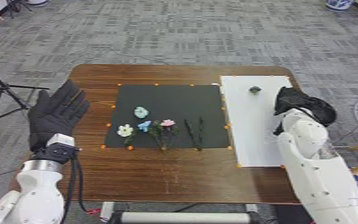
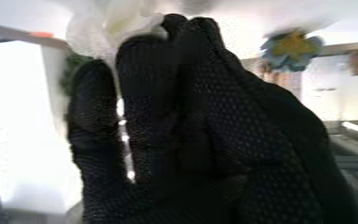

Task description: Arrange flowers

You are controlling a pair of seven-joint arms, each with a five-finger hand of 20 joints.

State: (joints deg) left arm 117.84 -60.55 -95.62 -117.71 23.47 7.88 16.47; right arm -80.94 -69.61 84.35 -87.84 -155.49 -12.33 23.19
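In the head view the left hand (image 1: 58,112) lies open at the table's left edge, fingers straight, away from the flowers. The right hand (image 1: 304,107) is over the white sheet's right edge. In the right wrist view the right hand (image 2: 171,110) pinches a white flower (image 2: 113,25) between thumb and fingers, its bloom at the fingertips. A blue flower (image 2: 292,50) stands beyond the glove. On the black mat (image 1: 167,95) lie a pale blue flower (image 1: 141,112), a cream flower (image 1: 125,130), a blue flower (image 1: 145,126), a pink flower (image 1: 167,123) and dark stems (image 1: 200,132).
A white sheet (image 1: 251,135) covers the table's right side, with a small dark object (image 1: 254,89) near its far end. Small orange markers edge the mat and sheet. Bare wood (image 1: 175,175) lies in front of the mat. A black tripod (image 1: 5,87) stands left of the table.
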